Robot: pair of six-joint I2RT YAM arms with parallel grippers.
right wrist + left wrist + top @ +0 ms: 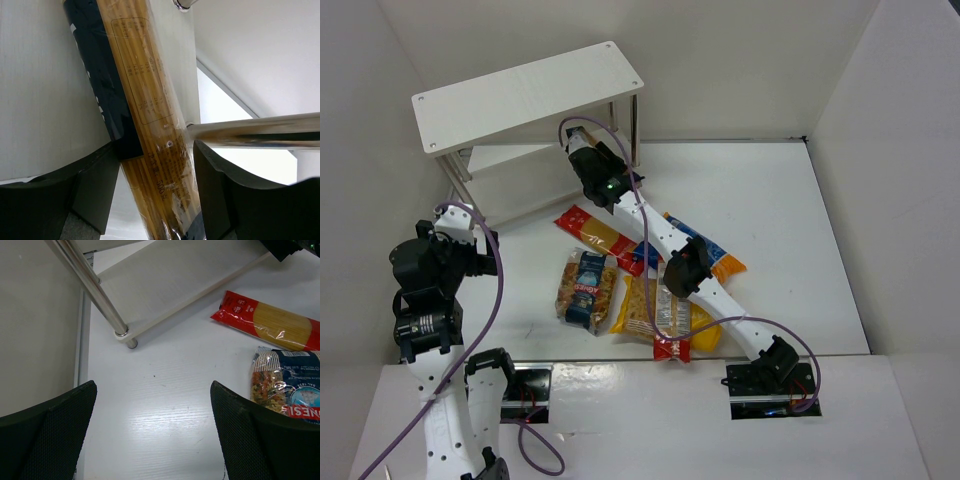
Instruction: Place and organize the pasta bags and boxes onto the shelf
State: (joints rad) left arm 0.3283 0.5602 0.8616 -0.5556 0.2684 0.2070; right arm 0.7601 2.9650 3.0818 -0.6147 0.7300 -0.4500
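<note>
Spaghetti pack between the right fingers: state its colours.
Spaghetti pack: tan and dark blue; best in right wrist view.

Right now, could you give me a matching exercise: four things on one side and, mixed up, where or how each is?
1 tan-and-dark-blue spaghetti pack
2 red spaghetti pack
3 yellow bag
4 left fingers

A open, above bare table
B between the right fingers
C on the table, closest to the shelf
D by the table's near edge

Pairs: 1-B, 2-C, 3-D, 4-A
</note>
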